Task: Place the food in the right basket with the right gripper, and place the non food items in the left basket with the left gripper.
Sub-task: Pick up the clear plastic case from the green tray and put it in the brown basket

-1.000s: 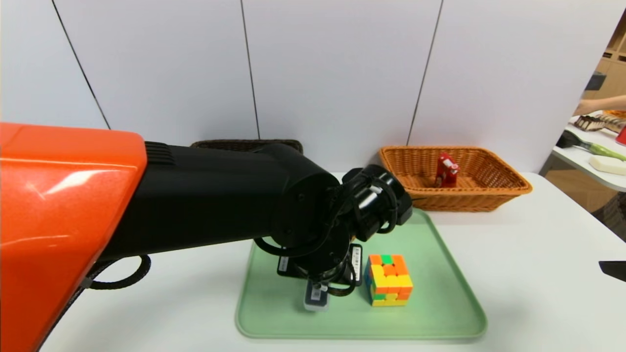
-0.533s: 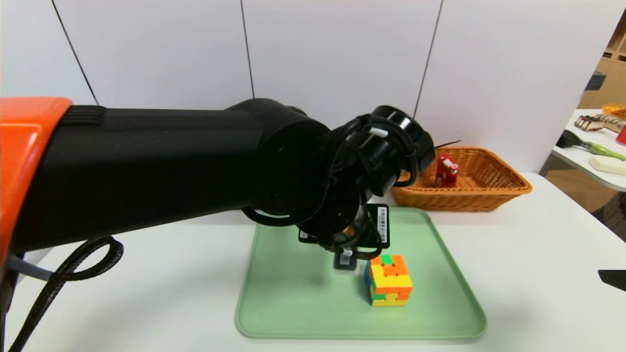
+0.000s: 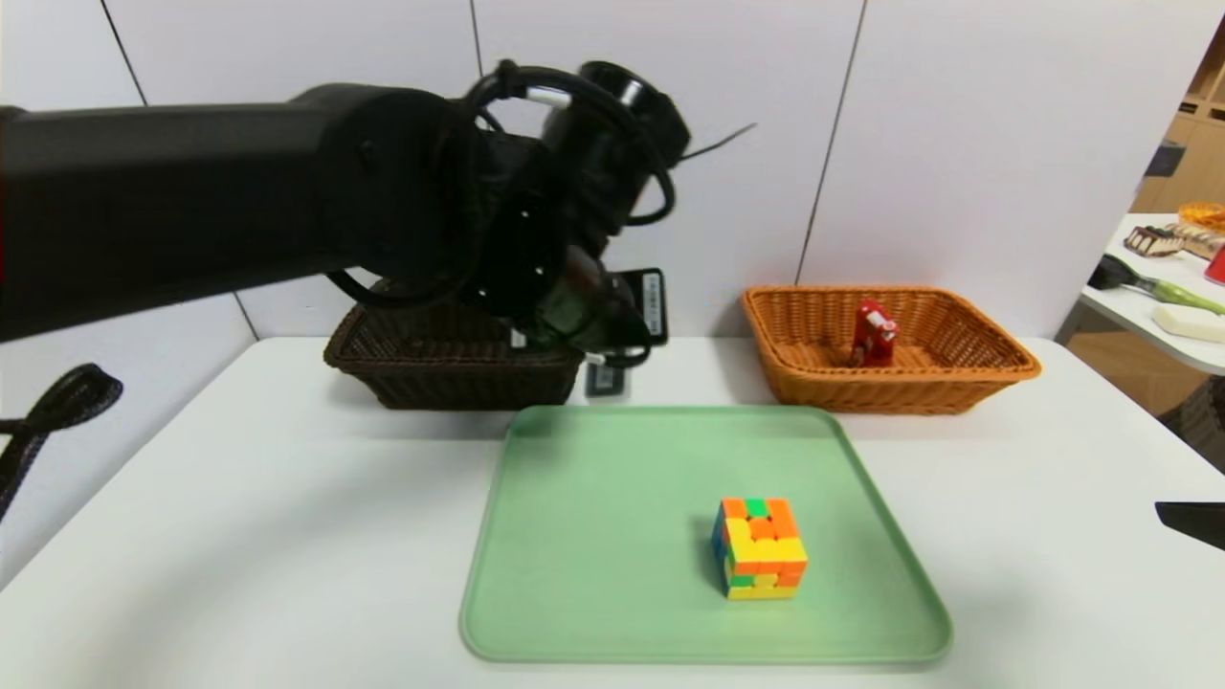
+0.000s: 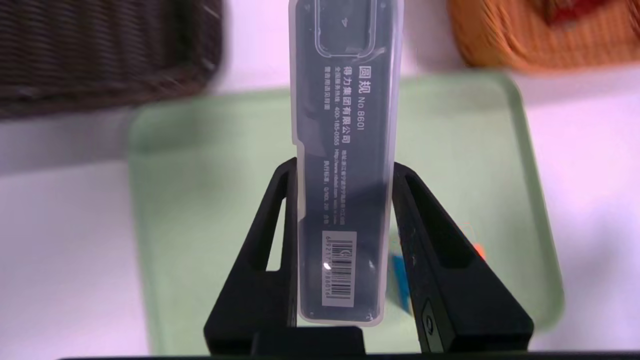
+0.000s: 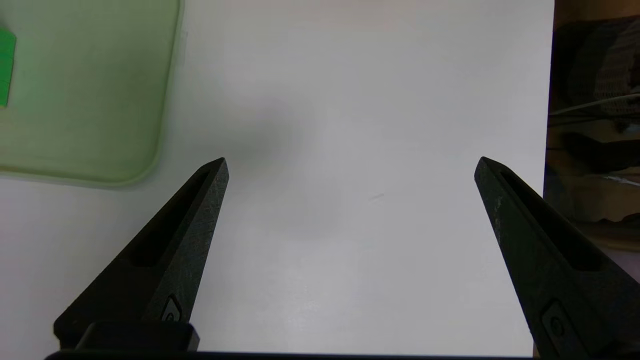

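Observation:
My left gripper point(image 4: 344, 165) is shut on a clear plastic case point(image 4: 345, 100) with dark contents and a barcode label. It holds the case in the air just past the tray's far edge, beside the right end of the dark brown left basket point(image 3: 450, 368). In the head view the case's lower end point(image 3: 605, 381) hangs below the wrist. A colourful puzzle cube point(image 3: 761, 547) sits on the green tray point(image 3: 593, 536). The orange right basket point(image 3: 957, 378) holds a red food packet point(image 3: 874, 332). My right gripper point(image 5: 350, 165) is open and empty over bare table right of the tray.
The white table point(image 3: 287, 498) ends at a white wall behind the baskets. A black cable point(image 3: 57, 402) hangs at the left edge. A side table point(image 3: 1168, 316) with brushes and other items stands at the far right. The right fingertip point(image 3: 1191, 524) pokes in at the right edge.
My left arm has lifted the case off the tray, next to the cube, and carried it up and back-left to beside the dark basket. The right gripper has stayed still.

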Controlling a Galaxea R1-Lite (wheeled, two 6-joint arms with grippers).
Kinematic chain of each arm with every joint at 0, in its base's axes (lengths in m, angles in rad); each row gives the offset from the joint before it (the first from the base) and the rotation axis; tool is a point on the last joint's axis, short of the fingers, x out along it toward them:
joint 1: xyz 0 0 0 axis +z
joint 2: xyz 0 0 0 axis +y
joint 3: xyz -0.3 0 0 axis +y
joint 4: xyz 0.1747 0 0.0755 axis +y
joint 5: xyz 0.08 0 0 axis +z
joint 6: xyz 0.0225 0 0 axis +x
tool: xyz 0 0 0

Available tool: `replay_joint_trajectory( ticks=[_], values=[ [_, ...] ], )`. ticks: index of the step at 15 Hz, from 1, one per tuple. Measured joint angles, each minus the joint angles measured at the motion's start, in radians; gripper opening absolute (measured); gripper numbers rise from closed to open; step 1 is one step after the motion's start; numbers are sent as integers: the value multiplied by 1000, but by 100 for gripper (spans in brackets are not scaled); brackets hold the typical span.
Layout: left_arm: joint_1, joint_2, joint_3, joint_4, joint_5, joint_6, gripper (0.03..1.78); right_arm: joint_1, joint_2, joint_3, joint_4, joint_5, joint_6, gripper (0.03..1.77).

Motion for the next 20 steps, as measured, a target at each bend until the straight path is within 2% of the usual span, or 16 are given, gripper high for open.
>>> replay_joint_trajectory(
  ticks=[6,20],
  values=[
    [260,-37,-1,-32,-4,86,62,0,19,-9,-60,-2,5,170],
    [499,135,-1,-179,-8,207,62,0,-24,-5,-59,-2,4,170]
  ],
)
